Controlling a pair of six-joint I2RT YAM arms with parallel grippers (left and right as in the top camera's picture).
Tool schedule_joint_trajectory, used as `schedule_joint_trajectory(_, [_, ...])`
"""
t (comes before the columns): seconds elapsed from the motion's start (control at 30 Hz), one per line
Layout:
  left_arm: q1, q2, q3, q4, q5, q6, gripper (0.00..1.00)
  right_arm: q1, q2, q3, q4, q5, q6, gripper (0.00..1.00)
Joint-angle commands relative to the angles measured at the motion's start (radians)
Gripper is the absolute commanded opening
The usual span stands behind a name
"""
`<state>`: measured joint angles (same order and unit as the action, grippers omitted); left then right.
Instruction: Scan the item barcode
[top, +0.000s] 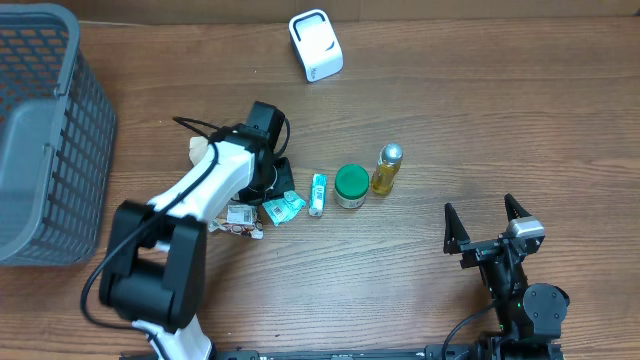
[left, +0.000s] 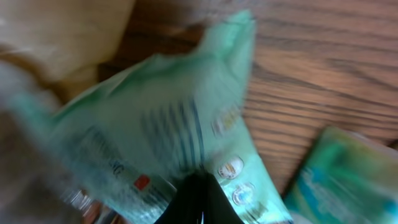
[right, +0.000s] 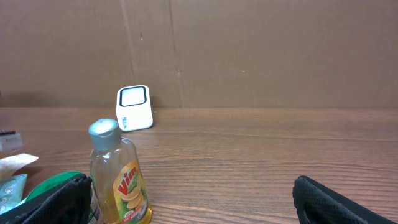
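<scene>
Green packet (left: 155, 143) pinched in closed left end effector (left: 196, 196).

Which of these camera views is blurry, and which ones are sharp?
Left wrist view: heavily blurred, the green packet too close to focus. Overhead: sharp, evenly lit across the table. Right wrist: crisp on the yellow bottle and white scanner.

**Lab bench dressed as a till**

My table (top: 450, 120) is bare wood, a plain cardboard wall (right: 249, 50) behind it. A grey basket (top: 60, 150), a white scanner (top: 316, 45) and small groceries (top: 351, 185) in a row, a juice bottle (top: 386, 172) among them, give it a checkout look.
</scene>
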<state>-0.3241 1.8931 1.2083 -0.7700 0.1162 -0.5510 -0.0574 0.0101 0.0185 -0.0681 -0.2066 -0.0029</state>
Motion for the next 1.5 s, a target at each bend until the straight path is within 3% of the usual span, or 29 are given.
schedule_joint_trajectory(0.0, [-0.005, 0.117, -0.009, 0.026, 0.116, -0.006, 0.10, -0.003, -0.007, -0.011, 0.006, -0.005, 0.003, 1.00])
schedule_joint_trajectory(0.1, [0.001, 0.156, -0.007, 0.048, 0.203, 0.029, 0.13, -0.003, -0.007, -0.011, 0.006, -0.005, 0.003, 1.00])
schedule_joint_trajectory(0.2, [0.013, 0.145, 0.013, 0.011, 0.195, 0.036, 0.13, -0.003, -0.007, -0.011, 0.006, -0.005, 0.003, 1.00])
schedule_joint_trajectory(0.37, [0.035, 0.055, 0.110, -0.092, 0.085, 0.058, 0.12, -0.003, -0.007, -0.011, 0.006, -0.005, 0.003, 1.00])
schedule_joint_trajectory(0.67, [0.037, -0.074, 0.163, -0.098, 0.031, 0.054, 0.11, -0.003, -0.007, -0.011, 0.006, -0.005, 0.003, 1.00])
schedule_joint_trajectory(0.87, [0.034, -0.030, 0.155, -0.108, -0.073, 0.045, 0.09, -0.003, -0.007, -0.011, 0.006, -0.005, 0.003, 1.00])
schedule_joint_trajectory(1.27, [0.034, 0.167, 0.155, -0.064, -0.071, 0.047, 0.13, -0.003, -0.007, -0.011, 0.006, -0.005, 0.003, 1.00])
schedule_joint_trajectory(1.47, [0.046, 0.146, 0.197, -0.085, -0.103, 0.047, 0.17, -0.003, -0.007, -0.011, 0.006, -0.005, 0.003, 1.00])
